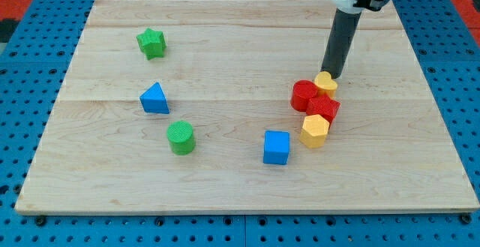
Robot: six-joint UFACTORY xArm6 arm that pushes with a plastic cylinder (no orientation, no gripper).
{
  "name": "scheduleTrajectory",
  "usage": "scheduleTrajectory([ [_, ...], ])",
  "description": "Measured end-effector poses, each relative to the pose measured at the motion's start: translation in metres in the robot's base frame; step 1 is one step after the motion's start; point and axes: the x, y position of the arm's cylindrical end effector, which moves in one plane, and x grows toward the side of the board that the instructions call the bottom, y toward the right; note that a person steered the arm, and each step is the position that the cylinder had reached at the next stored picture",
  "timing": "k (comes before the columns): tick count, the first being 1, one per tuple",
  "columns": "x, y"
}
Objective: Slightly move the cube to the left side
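Observation:
The blue cube [276, 147] sits on the wooden board [240, 194] in the lower middle. My tip [332, 76] is at the end of the dark rod, up and to the right of the cube, well apart from it. The tip stands just behind a small yellow heart-shaped block [325, 84], touching or nearly touching it.
A red cylinder [304, 95], a red block [324, 109] and a yellow hexagonal block [315, 131] cluster just right of the cube. A green cylinder [181, 138], a blue triangular block [154, 98] and a green star [151, 43] lie on the left half.

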Motion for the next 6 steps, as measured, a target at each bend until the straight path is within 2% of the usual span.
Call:
scheduleTrajectory([
  [1,0.000,0.014],
  [2,0.067,0.079],
  [3,0.165,0.037],
  [4,0.168,-0.075],
  [5,0.144,-0.128],
  [6,0.144,-0.130],
])
